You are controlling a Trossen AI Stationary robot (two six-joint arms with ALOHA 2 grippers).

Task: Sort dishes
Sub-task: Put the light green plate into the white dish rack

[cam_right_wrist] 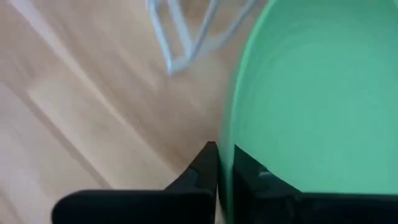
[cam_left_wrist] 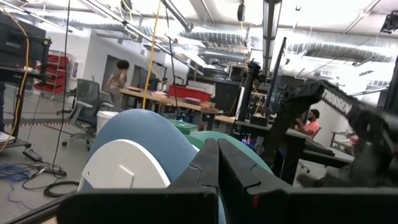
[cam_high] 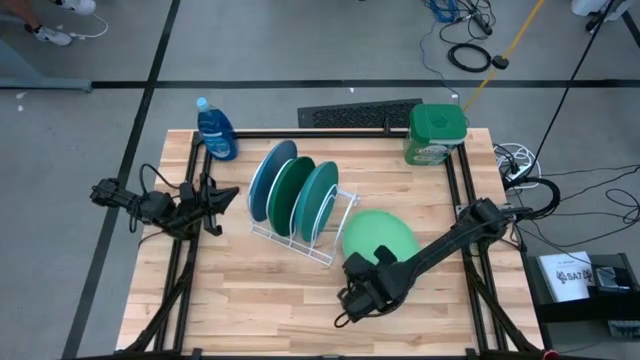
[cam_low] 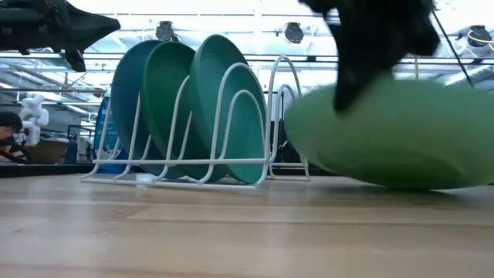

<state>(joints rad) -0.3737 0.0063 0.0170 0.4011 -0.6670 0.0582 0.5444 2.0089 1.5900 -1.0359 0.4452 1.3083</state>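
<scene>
The right gripper had its jaws clamped on the rim of the light green plate, which lay tilted on the counter just beside the rack. The blue, dark green and teal plates stood upright in the rack. The left gripper waited near the blue plate, jaws closed on nothing.

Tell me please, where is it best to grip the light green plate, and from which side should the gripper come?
Probably at its thin rim. The light green plate sits tilted beside the white wire rack, so its table-front edge is lifted and free. The right gripper is shut on that rim, one finger above, one below, coming from the side away from the rack.
</scene>
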